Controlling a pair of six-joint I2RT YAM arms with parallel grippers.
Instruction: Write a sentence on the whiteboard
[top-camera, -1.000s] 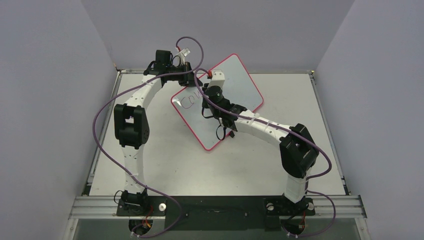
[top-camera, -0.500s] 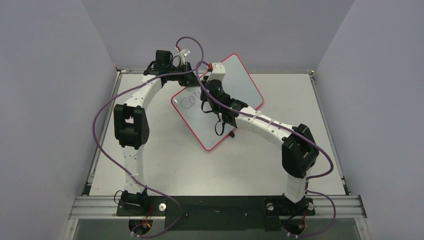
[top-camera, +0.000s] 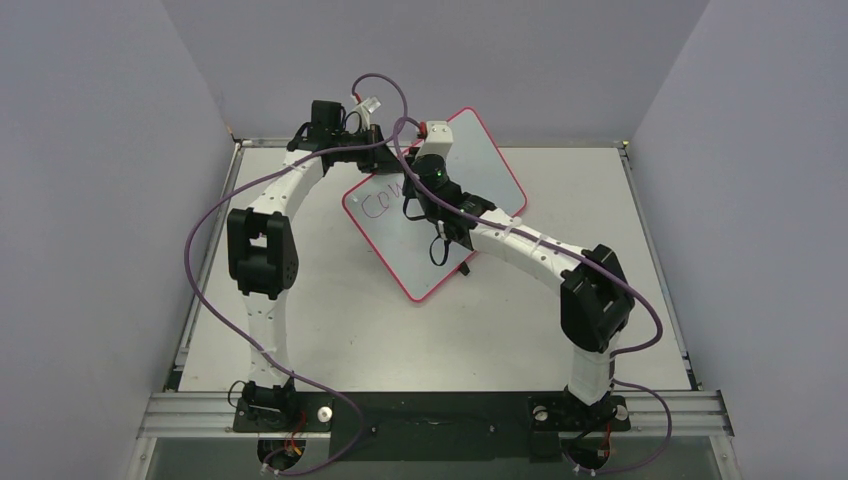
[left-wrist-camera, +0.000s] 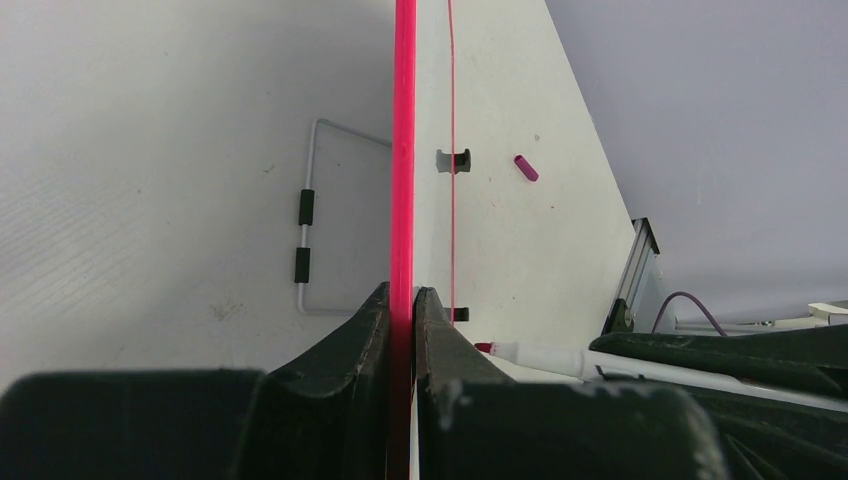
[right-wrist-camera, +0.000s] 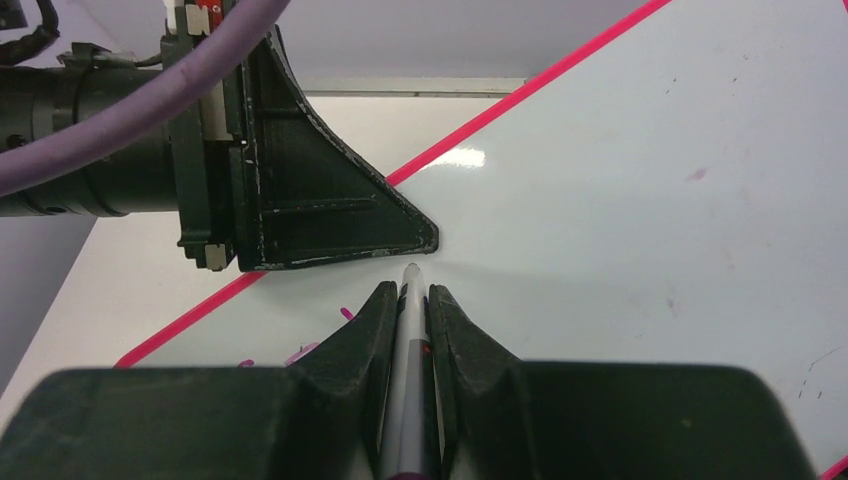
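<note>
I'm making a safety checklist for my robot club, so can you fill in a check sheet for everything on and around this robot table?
Surface: white table, a few small marks.
Job's things: whiteboard propped at a tilt; sentence just begun, purple letters like Cou; marker tip at or just off the board.
Clutter: small purple piece on the table, maybe a cap.
Grippers: left fingers shut on the whiteboard's pink rim; right fingers shut on the marker.
Cables: purple cables loop from the bases along both arms, one arching over the board.
Surroundings: plain lilac walls; metal rail at the near edge.
</note>
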